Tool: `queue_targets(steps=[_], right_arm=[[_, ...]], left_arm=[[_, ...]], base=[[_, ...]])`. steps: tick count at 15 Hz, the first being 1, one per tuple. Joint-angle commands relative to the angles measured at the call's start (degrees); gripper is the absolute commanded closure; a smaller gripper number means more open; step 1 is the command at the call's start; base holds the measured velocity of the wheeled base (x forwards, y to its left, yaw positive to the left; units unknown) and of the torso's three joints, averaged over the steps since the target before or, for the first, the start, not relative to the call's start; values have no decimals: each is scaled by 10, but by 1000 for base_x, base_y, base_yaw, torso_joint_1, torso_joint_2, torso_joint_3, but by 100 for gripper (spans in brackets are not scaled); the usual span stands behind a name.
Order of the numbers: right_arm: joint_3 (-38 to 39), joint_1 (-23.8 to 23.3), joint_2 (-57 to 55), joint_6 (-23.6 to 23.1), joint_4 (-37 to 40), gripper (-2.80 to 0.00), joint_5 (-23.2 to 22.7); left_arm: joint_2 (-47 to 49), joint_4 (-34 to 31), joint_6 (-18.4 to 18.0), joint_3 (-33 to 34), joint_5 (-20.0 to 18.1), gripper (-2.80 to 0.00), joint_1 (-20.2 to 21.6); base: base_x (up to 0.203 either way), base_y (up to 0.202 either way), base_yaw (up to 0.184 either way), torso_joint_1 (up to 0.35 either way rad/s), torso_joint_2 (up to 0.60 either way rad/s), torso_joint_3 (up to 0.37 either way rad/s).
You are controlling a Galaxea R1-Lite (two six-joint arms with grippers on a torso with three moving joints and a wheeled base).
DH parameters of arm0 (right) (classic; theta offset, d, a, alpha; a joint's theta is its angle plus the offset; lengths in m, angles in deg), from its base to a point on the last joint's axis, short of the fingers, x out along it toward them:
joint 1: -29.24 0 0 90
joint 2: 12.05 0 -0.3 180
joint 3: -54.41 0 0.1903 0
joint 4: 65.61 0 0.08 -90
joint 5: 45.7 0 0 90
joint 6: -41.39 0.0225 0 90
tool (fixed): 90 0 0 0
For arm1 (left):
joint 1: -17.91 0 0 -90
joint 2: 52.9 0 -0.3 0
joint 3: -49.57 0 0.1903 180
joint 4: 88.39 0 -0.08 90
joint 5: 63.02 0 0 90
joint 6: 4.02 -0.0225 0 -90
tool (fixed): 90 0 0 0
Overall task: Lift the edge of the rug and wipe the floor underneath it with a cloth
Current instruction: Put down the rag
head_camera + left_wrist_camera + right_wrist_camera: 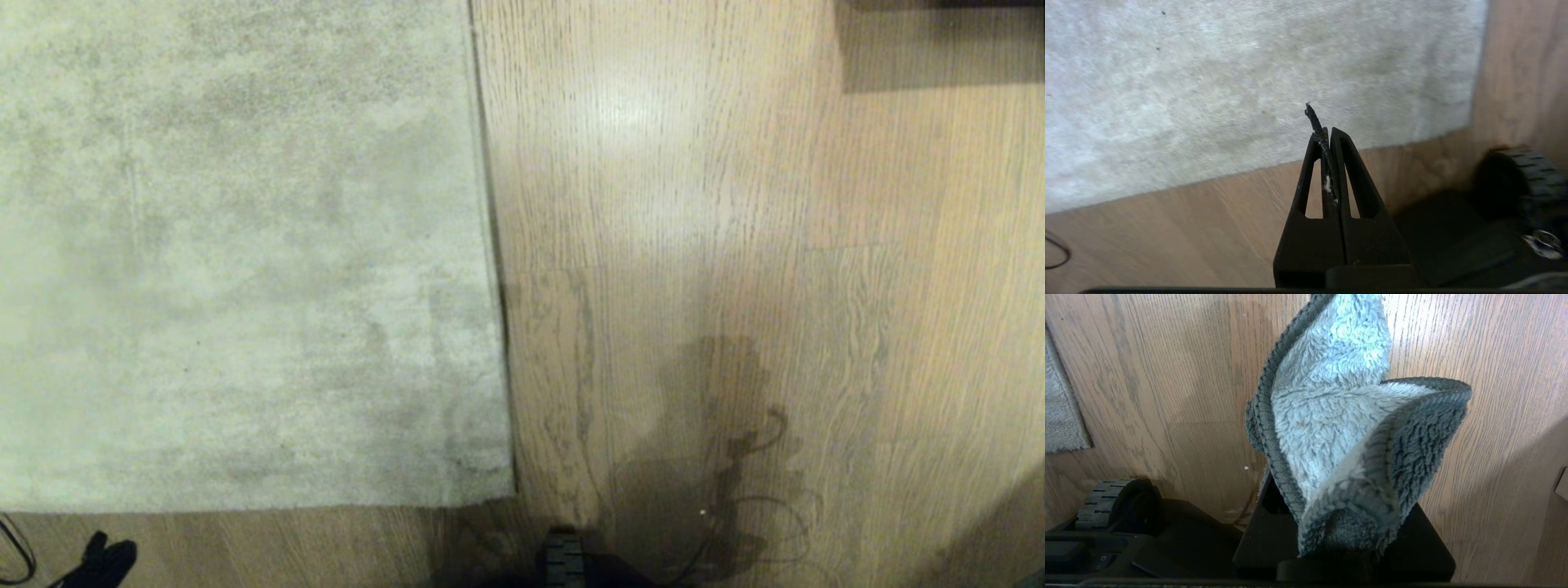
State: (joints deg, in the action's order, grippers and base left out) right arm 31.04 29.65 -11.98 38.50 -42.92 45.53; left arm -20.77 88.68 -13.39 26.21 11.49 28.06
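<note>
- The rug edge (494, 245) lies flat on the floor (735, 204), running straight up the scene, and its near corner (510, 490) sits down on the boards too, just ahead of the robot's base.
- From the left wrist view, that same corner (1470, 122) shows with the pale pile spreading away from it and bare planks along two sides.
- The left hand (1327, 134) hangs over the floor just off the rug's near border, clenched tight, the two black fingers pressed together with only a thin dark sliver and some pale fluff caught between them.
- In the head view the left hand (102, 559) just pokes into the lower left corner, over the strip of floor in front of the rug.
- The cloth (1343, 445) is in the right hand (1343, 555), grasped at its lower bunch; it stands up in fluffy folds, pale grey-blue inside with a darker ribbed hem.
- The right hand's fingers are buried under the fabric, so only the black body shows below it.
- Beneath the cloth is plain wood-grain floor, well clear of the rug, a slip of which shows at the side (1061, 408).
- A ribbed black wheel (1106, 502) of the base sits near that hand.
- The robot's shadow (702, 457) and looping cable shadows fall on the glossy planks.
- A dark block (939, 41) sits at the far right.
</note>
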Motion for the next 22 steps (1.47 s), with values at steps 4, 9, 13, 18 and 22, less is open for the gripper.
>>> queue_targets(steps=[4,9,13,18,22], right_arm=[[0,0,-1,0,0,0,0],[0,0,-1,0,0,0,0],[0,0,-1,0,0,0,0],[0,0,-1,0,0,0,0],[0,0,-1,0,0,0,0]], left_arm=[[-90,-47,0,0,-12,0,28],[-150,-107,1,0,3,0,16],[-163,-115,9,0,42,0,-39],[-214,-136,32,0,105,0,-114],[-311,-201,48,0,136,0,-106]], base=[[0,0,0,0,0,0],[0,0,0,0,0,0],[0,0,0,0,0,0],[0,0,0,0,0,0],[0,0,0,0,0,0]])
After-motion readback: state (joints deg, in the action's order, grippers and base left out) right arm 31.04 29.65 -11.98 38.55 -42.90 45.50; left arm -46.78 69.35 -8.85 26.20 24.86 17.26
